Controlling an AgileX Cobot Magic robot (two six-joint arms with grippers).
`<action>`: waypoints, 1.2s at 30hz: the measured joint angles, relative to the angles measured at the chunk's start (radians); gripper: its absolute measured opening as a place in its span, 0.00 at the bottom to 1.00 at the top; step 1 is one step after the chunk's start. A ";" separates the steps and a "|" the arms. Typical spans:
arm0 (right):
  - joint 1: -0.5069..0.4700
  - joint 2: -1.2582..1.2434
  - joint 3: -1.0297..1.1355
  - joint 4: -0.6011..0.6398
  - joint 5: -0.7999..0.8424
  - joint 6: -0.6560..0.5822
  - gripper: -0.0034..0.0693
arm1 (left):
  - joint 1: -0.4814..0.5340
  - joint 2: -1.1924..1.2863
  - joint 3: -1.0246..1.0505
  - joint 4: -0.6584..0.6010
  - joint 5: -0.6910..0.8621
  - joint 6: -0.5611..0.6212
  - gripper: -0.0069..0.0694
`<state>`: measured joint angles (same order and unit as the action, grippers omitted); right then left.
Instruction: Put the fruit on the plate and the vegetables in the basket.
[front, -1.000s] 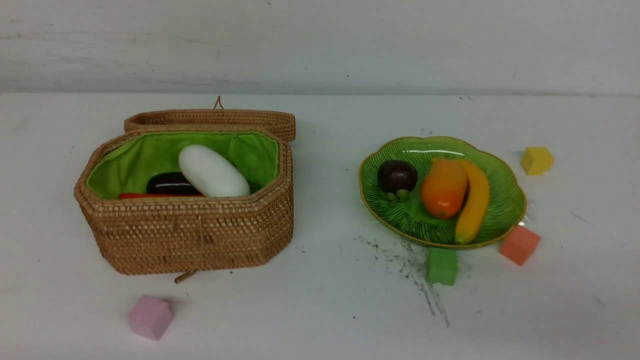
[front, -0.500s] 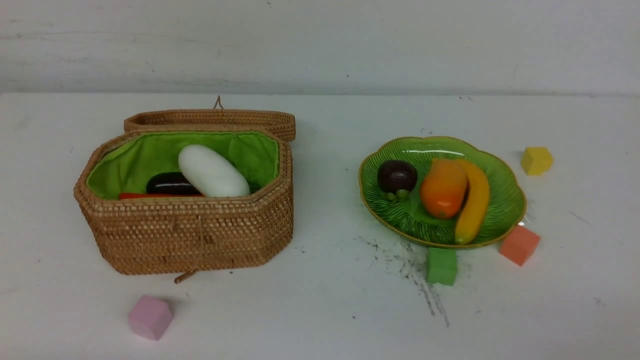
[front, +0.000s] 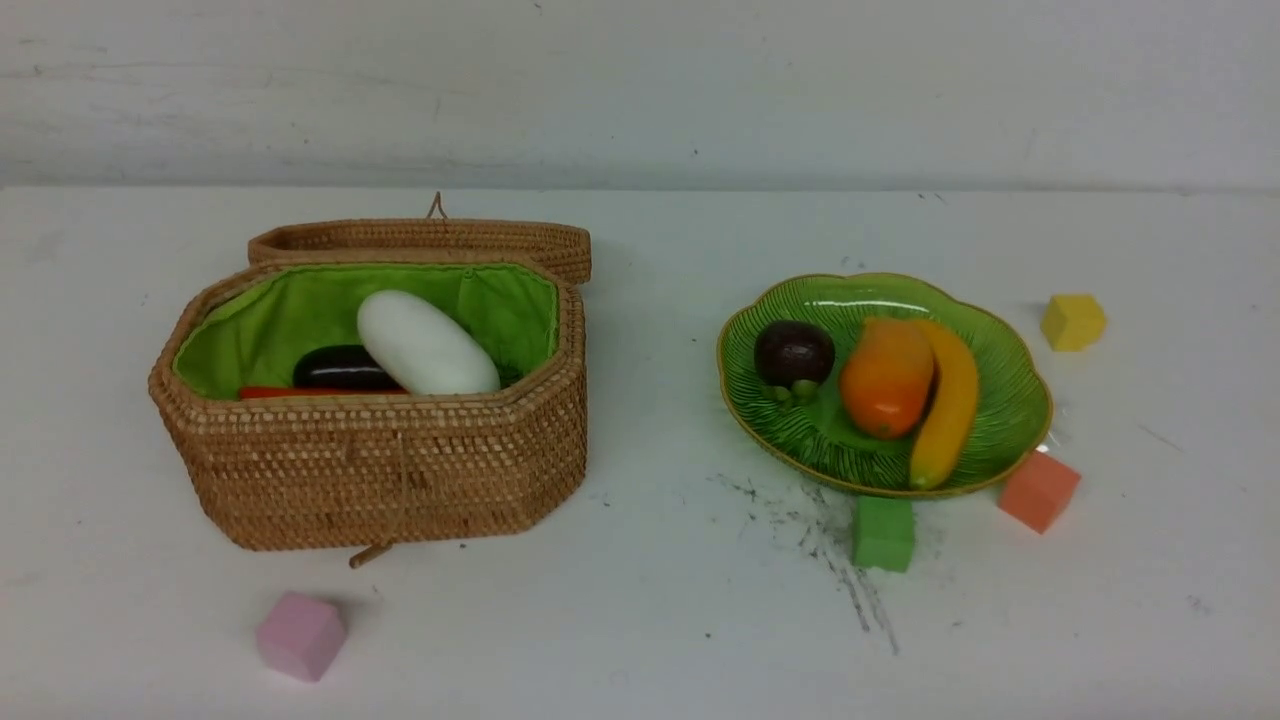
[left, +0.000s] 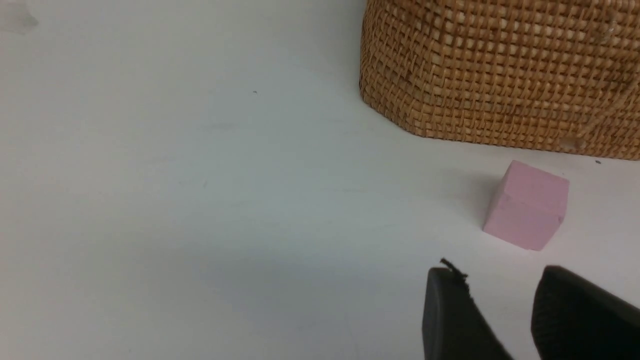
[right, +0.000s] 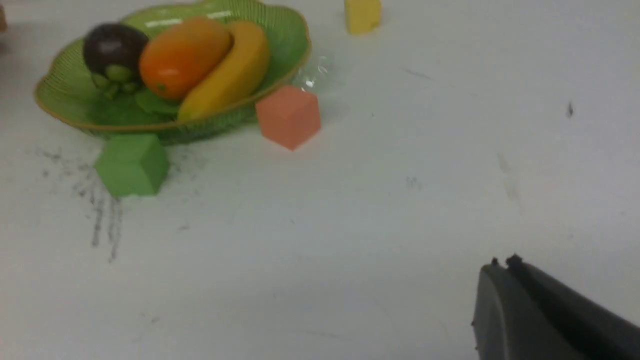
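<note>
In the left wrist view we see the left gripper (left: 500, 285) with its two dark fingers parted by a narrow gap and nothing between them; it is held low over the white table (left: 200, 200), clear of every object. Just beyond its tips lies a pink cube (left: 526, 205), and beyond that the woven wall of the basket (left: 500, 70).

In the right wrist view we see the right gripper (right: 505, 265) with its fingers pressed together, holding nothing, low over bare table at the near right. Neither arm appears in the front view, so we cannot describe their pose further.

Moving outward in the front view, the basket (front: 380, 470) stands on the left with its lid (front: 420, 240) thrown open behind it. Inside, against the green lining, we see the white radish (front: 425, 345) lying on top, the dark eggplant (front: 340, 368) to its left, and the red pepper (front: 300, 392) along the near wall; the gourd is hidden from us.

On the right sits the plate (front: 1010, 400), carrying the mangosteen (front: 794, 352) at its left, the mango (front: 886, 376) in the middle and the banana (front: 948, 405) touching the mango's right side. A green cube (front: 884, 533) touches the plate's near edge, an orange cube (front: 1039, 490) its near right edge, and a yellow cube (front: 1073, 321) lies apart at the far right.
</note>
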<state>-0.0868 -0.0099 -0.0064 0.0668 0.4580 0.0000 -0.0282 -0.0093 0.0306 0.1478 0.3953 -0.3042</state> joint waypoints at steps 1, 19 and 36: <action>0.000 0.000 0.010 0.000 -0.023 -0.015 0.05 | 0.000 0.000 0.000 0.000 0.001 0.000 0.41; -0.007 -0.001 0.020 0.000 -0.068 -0.044 0.06 | 0.000 0.000 0.000 0.000 0.000 0.000 0.41; -0.007 -0.001 0.020 0.000 -0.069 -0.044 0.08 | -0.006 0.000 0.000 0.000 -0.001 0.000 0.41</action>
<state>-0.0934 -0.0112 0.0137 0.0668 0.3886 -0.0443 -0.0338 -0.0093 0.0306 0.1478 0.3945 -0.3042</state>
